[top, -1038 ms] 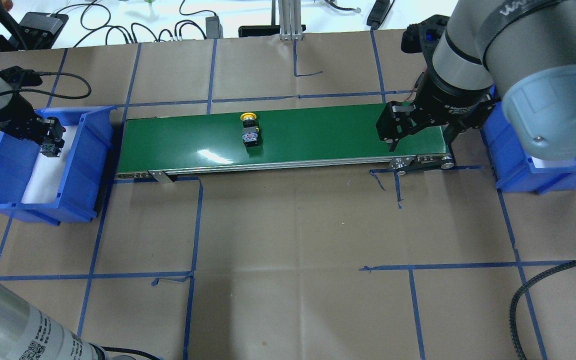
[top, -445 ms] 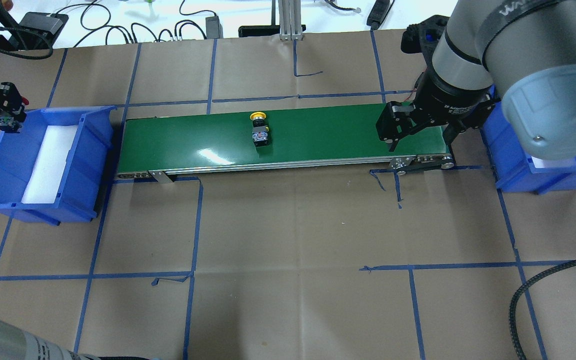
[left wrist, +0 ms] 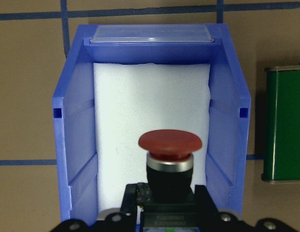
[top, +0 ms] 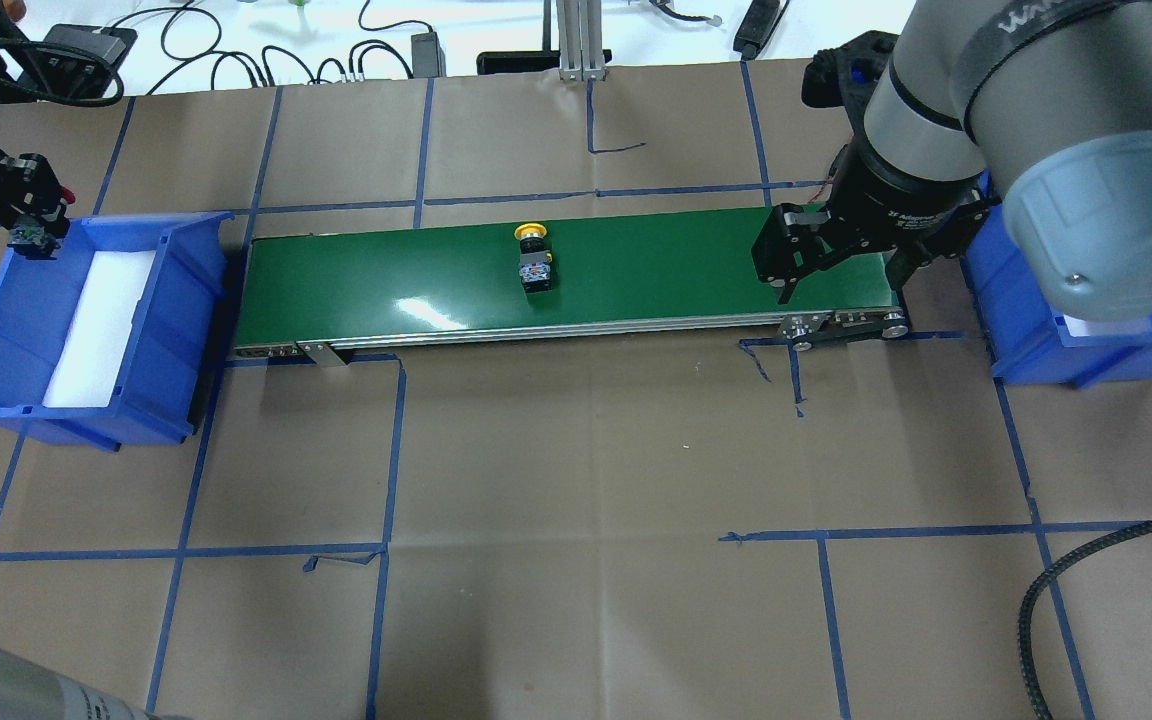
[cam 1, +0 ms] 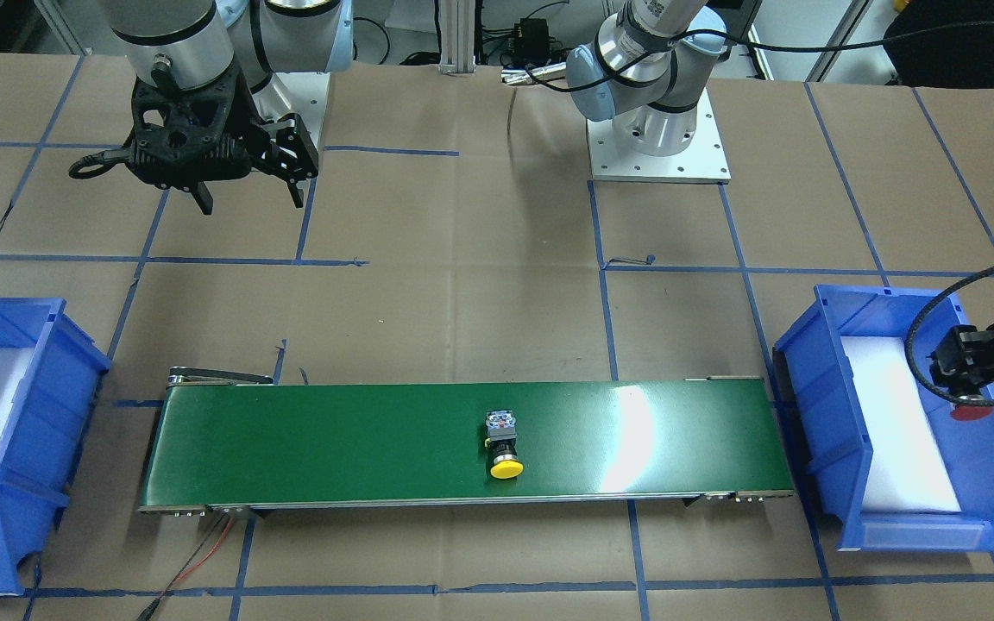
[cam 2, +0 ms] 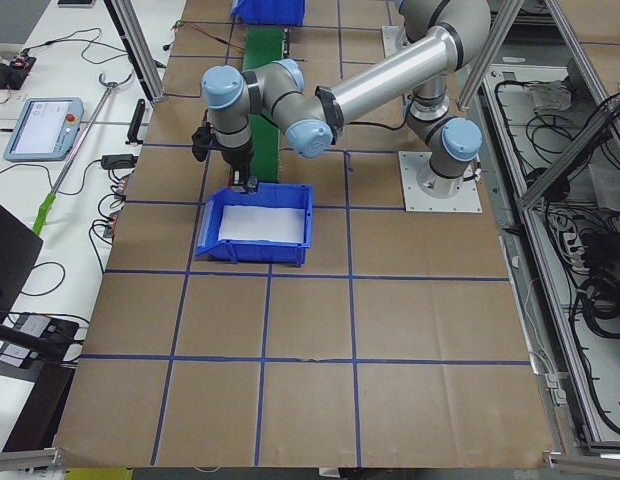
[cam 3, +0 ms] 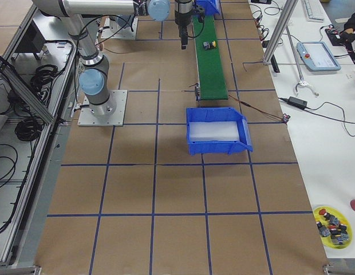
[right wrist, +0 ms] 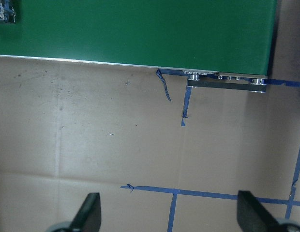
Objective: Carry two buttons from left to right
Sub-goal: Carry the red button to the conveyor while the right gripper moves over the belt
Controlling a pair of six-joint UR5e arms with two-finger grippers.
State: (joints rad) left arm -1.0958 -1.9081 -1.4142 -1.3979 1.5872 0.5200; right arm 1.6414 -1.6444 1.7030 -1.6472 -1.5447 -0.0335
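Observation:
The yellow-capped button (top: 533, 262) lies on its side on the green conveyor belt (top: 656, 270), near the middle; it also shows in the front view (cam 1: 504, 448). My left gripper (top: 31, 215) is shut on the red-capped button (left wrist: 170, 145) and holds it above the middle of the left blue bin (top: 166, 300); the red cap shows below the fingers in the front view (cam 1: 970, 412). My right gripper (top: 844, 285) is open and empty, hovering above the bare table in front of the belt's right part; its fingertips (right wrist: 89, 212) stand wide apart.
The right blue bin (top: 1026, 330), with white foam inside, stands past the belt's right end, partly under my right arm. The left bin's foam (left wrist: 150, 111) is bare. Blue tape lines cross the brown table. A black cable (top: 1066, 580) lies at the front right.
My left gripper lifted the red-capped button out of the left bin and stayed above its middle. The yellow-capped button travelled right along the belt. My right gripper stayed still.

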